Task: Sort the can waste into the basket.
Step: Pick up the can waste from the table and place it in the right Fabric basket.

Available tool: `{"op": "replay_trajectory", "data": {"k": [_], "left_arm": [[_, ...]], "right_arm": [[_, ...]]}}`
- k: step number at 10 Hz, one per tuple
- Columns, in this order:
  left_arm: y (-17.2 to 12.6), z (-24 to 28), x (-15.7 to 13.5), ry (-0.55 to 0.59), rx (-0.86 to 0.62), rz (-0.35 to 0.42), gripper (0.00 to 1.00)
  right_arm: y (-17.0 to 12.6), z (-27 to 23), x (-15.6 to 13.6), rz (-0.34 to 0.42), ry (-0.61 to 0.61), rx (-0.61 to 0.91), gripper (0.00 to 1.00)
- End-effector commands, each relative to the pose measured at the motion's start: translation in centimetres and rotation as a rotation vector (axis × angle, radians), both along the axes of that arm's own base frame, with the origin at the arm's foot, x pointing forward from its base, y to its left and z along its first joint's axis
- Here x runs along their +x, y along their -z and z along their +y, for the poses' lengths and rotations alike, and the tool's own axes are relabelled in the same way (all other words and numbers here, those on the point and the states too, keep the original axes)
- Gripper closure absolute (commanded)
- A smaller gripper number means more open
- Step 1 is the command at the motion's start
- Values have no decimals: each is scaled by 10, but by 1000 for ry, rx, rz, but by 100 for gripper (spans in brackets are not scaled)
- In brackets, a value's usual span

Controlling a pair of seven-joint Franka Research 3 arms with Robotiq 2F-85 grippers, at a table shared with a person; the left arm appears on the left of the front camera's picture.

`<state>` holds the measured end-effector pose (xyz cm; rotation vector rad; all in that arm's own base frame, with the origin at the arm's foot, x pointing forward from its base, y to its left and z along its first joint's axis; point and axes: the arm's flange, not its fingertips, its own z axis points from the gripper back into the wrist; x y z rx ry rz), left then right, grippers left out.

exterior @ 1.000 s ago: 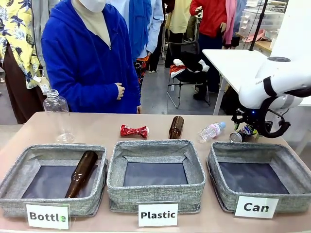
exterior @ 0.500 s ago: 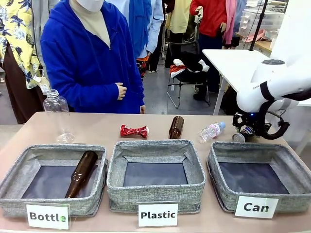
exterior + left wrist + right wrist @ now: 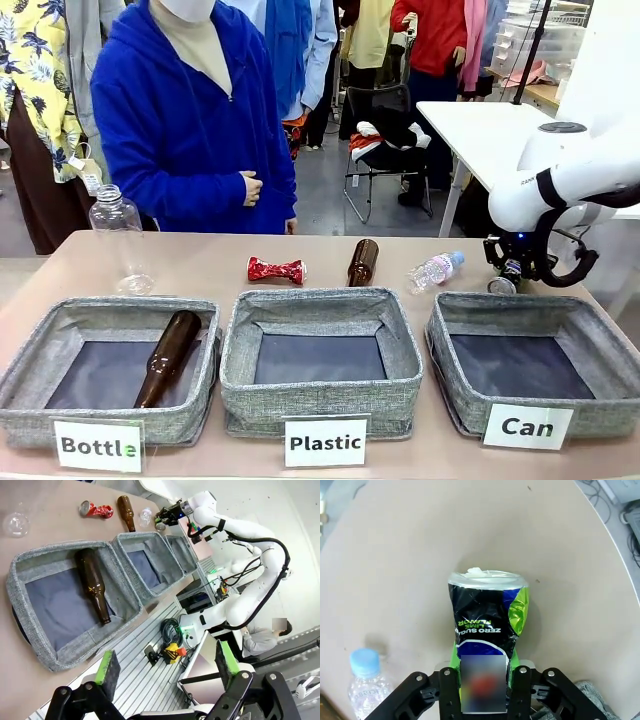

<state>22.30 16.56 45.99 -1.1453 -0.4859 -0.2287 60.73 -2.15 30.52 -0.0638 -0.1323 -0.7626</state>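
My right gripper (image 3: 510, 272) is shut on the crushed silver can (image 3: 501, 285) with dark blue-black and green print. It holds the can low at the table, just behind the far rim of the grey "Can" basket (image 3: 600, 412). In the right wrist view the can (image 3: 487, 612) sticks out from between my fingers (image 3: 515, 680), its top end pointing away. The crushed red can (image 3: 276, 269) lies behind the middle bin, also in the left wrist view (image 3: 97, 510). My left gripper (image 3: 167, 662) hangs open off the table's near side, nothing between its green pads.
A small clear plastic bottle (image 3: 435, 270) lies left of the held can. A brown bottle (image 3: 362, 262) lies behind the "Plastic" bin (image 3: 320, 400). Another brown bottle (image 3: 168, 355) rests in the "Bottle" bin (image 3: 30, 360). A clear bottle (image 3: 118, 235) stands far left. A person stands behind.
My right gripper has shut on the silver can and barely moved. The left arm and the other objects have not moved.
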Motion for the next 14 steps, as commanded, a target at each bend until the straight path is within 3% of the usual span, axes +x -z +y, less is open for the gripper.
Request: {"op": "replay_trajectory", "data": {"k": [1,3,4,6,8,9,11,12,13,14], "left_arm": [[0,0,-2,6,-13,-14,0],[0,0,-2,6,-13,-14,0],[0,0,-2,6,-13,-14,0],[0,0,-2,6,-13,-14,0],[0,0,-2,6,-13,-14,0],[0,0,-2,6,-13,-14,0],[0,0,-2,6,-13,-14,0],[0,0,-2,6,-13,-14,0],[0,0,-2,6,-13,-14,0],[0,0,-2,6,-13,-14,0]], "right_arm": [[-3,-6,3,-8,8,-19,100],[-36,-22,-11,-82,-26,30,100],[-72,-35,-29,-152,-98,69,100],[-143,-48,-78,-206,-389,137,100],[-170,-37,-122,-264,-687,132,100],[-173,-18,-150,-263,-1011,184,100],[-163,1,-193,-168,-1634,153,100],[-158,4,-208,-122,-1886,183,100],[-153,4,-219,-64,-2090,192,100],[-150,2,-223,-50,-2191,210,100]]}}
